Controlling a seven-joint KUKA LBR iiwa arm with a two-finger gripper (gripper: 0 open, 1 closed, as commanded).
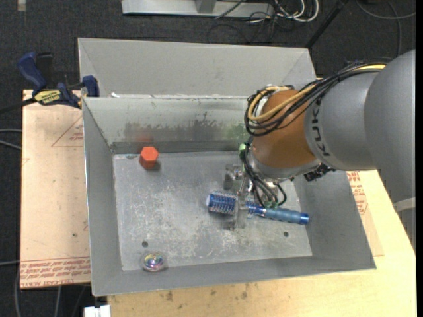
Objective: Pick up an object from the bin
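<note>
**Three loose things in bin; claw down on the blue brush**

Bin: grey metal, sloped walls, floor scuffed and speckled. Contents lie spread out singly, none stacked.

Arm: enters from the right side of the view, its grey body crossing above the bin's right wall. Wrist carries an orange cover, with yellow and black cables looped across the top of it. Wrist points downward, over the centre-right part of the floor.

Claw: low in the bin, at floor level or just above it, directly at the brush where head meets handle. Metal parts of the claw show on both the far and the near side of the brush. Whether it is spread wide or closed narrow: cannot tell, because the wrist and cables cover the upper part. Grip on the brush not confirmed.

Blue brush: lies flat on the floor, centre-right. Bristled head toward the left, handle running to the right and slightly toward the near wall.

Orange block: hexagonal, at the back left of the floor, just beside the foot of the rear wall, well apart from the claw.

Metal disc: small, round, shiny, in the front left corner near the near wall, well apart from everything else.
</note>
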